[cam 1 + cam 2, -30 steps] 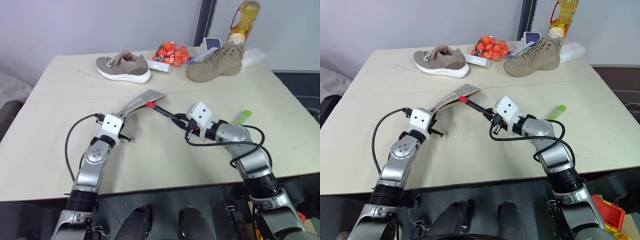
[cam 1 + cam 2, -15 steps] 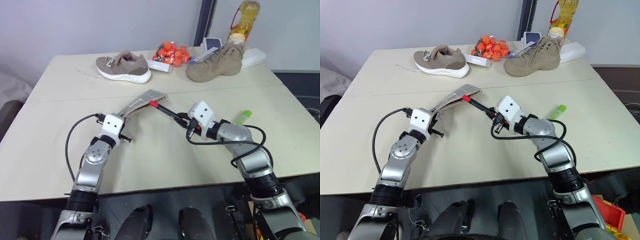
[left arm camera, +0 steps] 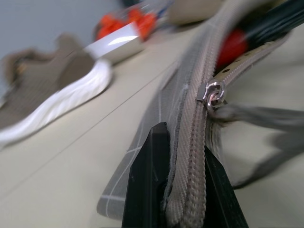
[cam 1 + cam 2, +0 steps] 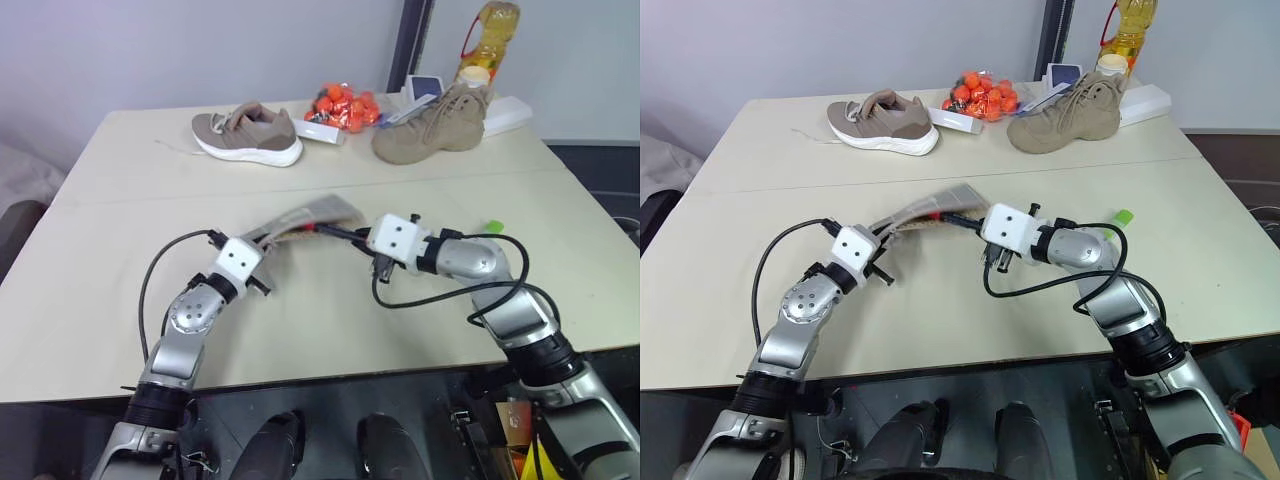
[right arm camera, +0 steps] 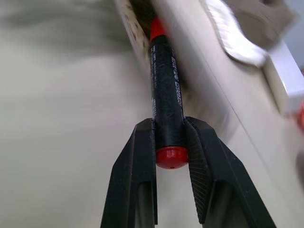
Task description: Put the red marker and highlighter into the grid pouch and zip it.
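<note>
The right gripper (image 5: 170, 142) has its two black fingers closed on the dark middle of the red marker (image 5: 165, 90), near the marker's red back end, which sticks out a little between the fingers. The marker points away from the gripper, and its red cap is already inside the open mouth of the grid pouch (image 4: 305, 215), between the two edges of the zipper. The left gripper (image 3: 178, 175) is closed tightly on the zipper edge of the pouch, at the end nearest to it, and holds this end lifted off the table (image 4: 120, 290), so the grey fabric makes a curve between the two grippers. The metal zipper pull (image 3: 212, 94) hangs on the zipper just beyond the left fingers. The highlighter (image 4: 492, 225) lies on the table behind the right arm, well apart from the pouch. At the far edge of the table there are a low beige sneaker (image 4: 248, 133), a tan boot (image 4: 432, 125), a bag of small orange fruits (image 4: 345, 106) and a bottle of yellow oil (image 4: 487, 40).
</note>
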Robot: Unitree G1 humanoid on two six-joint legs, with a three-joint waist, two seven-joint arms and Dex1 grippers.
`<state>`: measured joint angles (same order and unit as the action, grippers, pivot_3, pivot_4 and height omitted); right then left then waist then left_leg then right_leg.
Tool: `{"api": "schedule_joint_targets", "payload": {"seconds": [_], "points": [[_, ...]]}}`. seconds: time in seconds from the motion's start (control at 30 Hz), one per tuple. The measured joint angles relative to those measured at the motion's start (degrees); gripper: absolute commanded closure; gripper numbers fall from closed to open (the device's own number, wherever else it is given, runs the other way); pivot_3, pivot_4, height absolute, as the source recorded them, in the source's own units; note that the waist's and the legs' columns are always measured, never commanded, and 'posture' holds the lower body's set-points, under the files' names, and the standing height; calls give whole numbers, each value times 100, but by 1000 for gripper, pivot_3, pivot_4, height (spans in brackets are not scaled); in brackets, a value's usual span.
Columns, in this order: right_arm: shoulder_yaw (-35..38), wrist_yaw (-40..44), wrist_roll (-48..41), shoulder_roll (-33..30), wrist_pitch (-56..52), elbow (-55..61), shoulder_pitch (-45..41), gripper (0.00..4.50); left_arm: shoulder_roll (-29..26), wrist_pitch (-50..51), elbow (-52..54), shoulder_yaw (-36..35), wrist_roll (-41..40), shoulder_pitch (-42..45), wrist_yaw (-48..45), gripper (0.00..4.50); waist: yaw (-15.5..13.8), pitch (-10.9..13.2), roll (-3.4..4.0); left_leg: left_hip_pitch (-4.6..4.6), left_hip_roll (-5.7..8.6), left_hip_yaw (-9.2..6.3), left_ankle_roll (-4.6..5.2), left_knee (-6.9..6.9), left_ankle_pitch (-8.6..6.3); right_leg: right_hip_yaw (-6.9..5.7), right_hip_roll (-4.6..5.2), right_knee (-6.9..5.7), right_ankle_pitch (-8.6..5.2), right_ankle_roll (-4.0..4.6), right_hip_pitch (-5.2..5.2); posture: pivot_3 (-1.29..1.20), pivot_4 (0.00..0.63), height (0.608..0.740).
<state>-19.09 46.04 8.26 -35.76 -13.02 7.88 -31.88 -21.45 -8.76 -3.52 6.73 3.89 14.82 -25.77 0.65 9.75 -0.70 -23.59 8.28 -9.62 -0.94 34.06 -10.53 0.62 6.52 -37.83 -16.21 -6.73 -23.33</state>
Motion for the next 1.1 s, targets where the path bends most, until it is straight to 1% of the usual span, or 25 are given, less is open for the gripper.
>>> {"api": "schedule_joint_targets", "payload": {"seconds": [0.13,0.2,0.23,0.27,0.37,0.47,0.57,0.6,0.67,0.7,0.77,0.87,0.97,1.03,1.1], "points": [[-187,154,325,-51,201,19,-70,4143,-174,-179,21,134,47,-35,-291,4500,0,1,-2,0,0,-1,0,0,0,0,0,0,0,0,0,0,150,740],[-252,209,403,-13,212,19,-124,3096,-167,-179,21,138,48,-38,-307,4500,-1,1,-2,0,0,-2,1,0,0,0,0,0,0,0,0,0,150,740],[-256,236,396,19,211,22,-138,2716,-163,-179,21,140,49,-41,-307,4500,-1,2,-3,0,0,-2,1,0,0,0,0,0,0,0,0,0,150,740],[-256,283,391,91,197,39,-161,2243,-148,-178,21,148,54,-43,-307,4500,-1,2,-3,0,0,-2,1,0,0,0,0,0,0,0,0,0,150,740],[-233,326,383,100,141,99,-160,708,-116,-143,21,148,94,-44,-241,4500,-5,2,-5,0,0,-2,1,1,0,0,1,1,0,0,1,0,150,740],[177,256,122,117,-153,219,22,708,-89,-30,1,122,212,-40,-27,4500,-26,3,-5,0,0,-3,1,1,-1,0,1,2,0,0,3,0,150,740],[816,188,-404,161,-629,413,343,708,-55,127,-99,84,339,-17,221,4500,-27,3,-5,0,0,-3,2,1,-1,0,1,4,0,0,3,0,150,740],[1155,81,-633,259,-818,458,502,708,21,206,-124,77,384,22,343,4500,-31,3,-6,0,0,-4,3,1,-1,0,1,4,0,0,6,0,150,740],[1656,-167,-916,346,-1182,439,668,152,111,345,-197,63,443,97,558,4500,-45,3,-6,0,0,-3,3,5,-1,-1,0,4,1,-1,7,0,150,740],[2034,-420,-1045,430,-1526,358,704,15,161,431,-265,38,462,135,677,4500,-45,3,-6,0,0,-3,3,6,-1,-1,0,4,1,-1,7,0,150,740],[2557,-879,-1134,466,-2023,135,704,15,220,497,-314,36,499,151,794,4500,-47,3,-6,0,0,-2,3,7,-1,-1,-1,4,1,0,7,0,150,740],[3187,-1916,-970,608,-2603,-215,723,15,284,557,-398,44,561,181,895,4500,-49,2,-4,0,-1,0,3,4,-1,1,-1,1,1,0,2,0,150,740],[3608,-2630,-966,991,-3079,-251,769,15,362,561,-540,61,562,243,932,4500,-30,2,-4,0,-2,0,2,1,-1,1,0,0,1,0,1,0,150,740],[3917,-3081,-1052,1422,-3511,-247,803,15,405,561,-615,81,562,319,947,4500,-26,2,-4,0,-1,0,3,3,-1,2,0,-1,1,0,2,0,150,740],[4078,-3372,-1184,1757,-3838,-246,846,15,427,556,-687,95,562,373,947,4500,-16,1,-2,0,-1,1,3,5,-1,4,0,-3,1,0,1,0,150,740]]}}
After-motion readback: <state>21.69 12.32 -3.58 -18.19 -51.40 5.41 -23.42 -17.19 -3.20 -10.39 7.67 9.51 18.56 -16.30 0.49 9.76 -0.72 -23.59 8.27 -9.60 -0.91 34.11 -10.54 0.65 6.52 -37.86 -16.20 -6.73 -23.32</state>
